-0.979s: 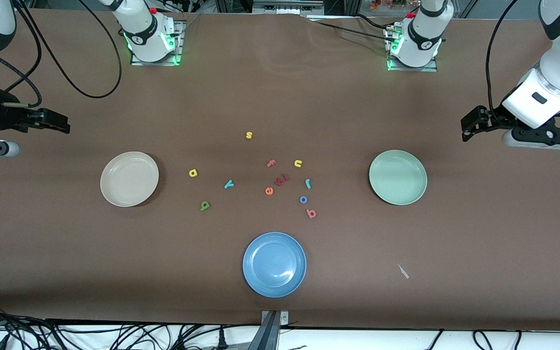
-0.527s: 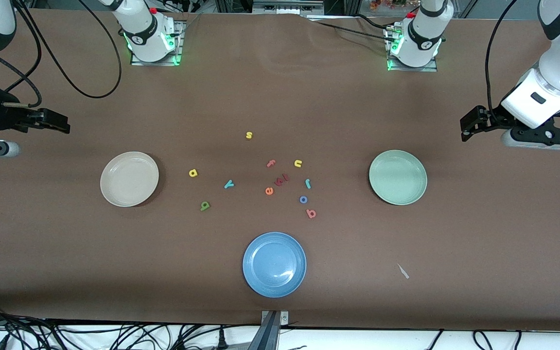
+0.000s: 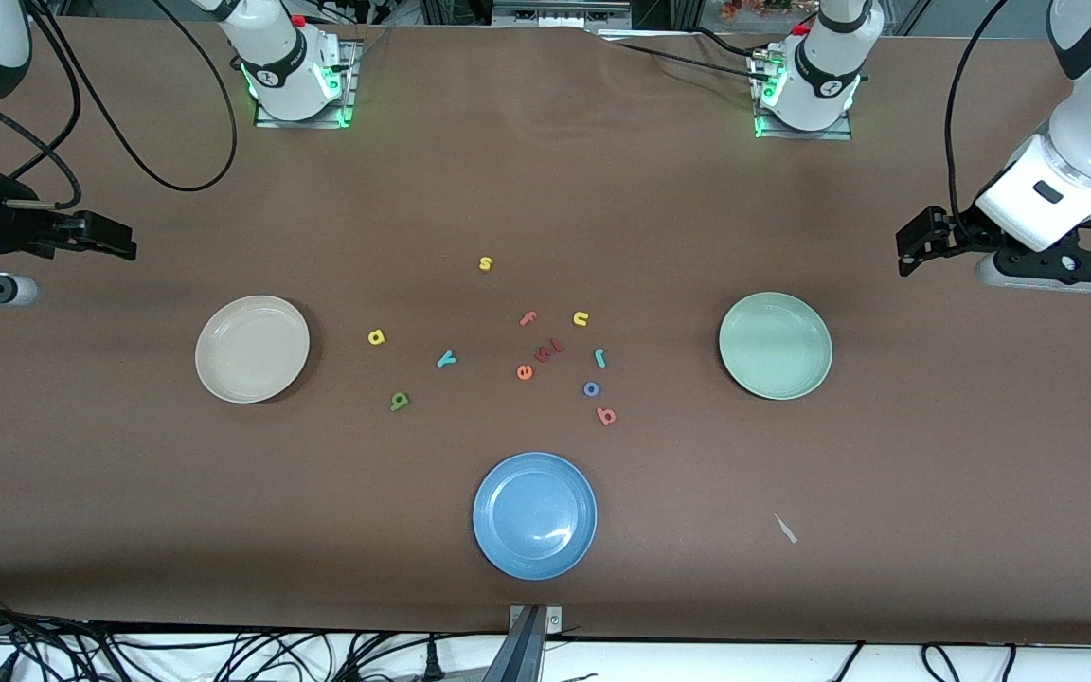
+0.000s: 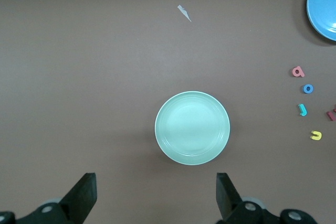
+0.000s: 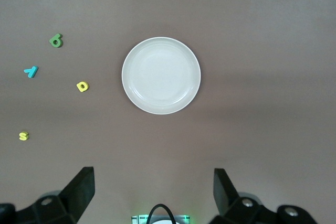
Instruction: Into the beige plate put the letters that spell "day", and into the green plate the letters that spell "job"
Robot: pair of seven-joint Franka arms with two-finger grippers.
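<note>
My left gripper (image 3: 907,248) has stayed put; nothing else moved either. Both grippers (right gripper (image 3: 119,242) too) hang spread wide, empty, letters untouched

The whole surface (image 3: 129,493) is taken in by the front view from a high camera that faces the two arm bases. The left wrist view is aimed straight down from well above the green plate (image 4: 192,128), with that gripper's fingers (image 4: 83,196) caught at the frame edge. The right wrist view is aimed down likewise over the beige plate (image 5: 161,75). Each plate is shared with the front view, as are nearby letters. Nothing seems to be shared between the two wrist views.
</note>
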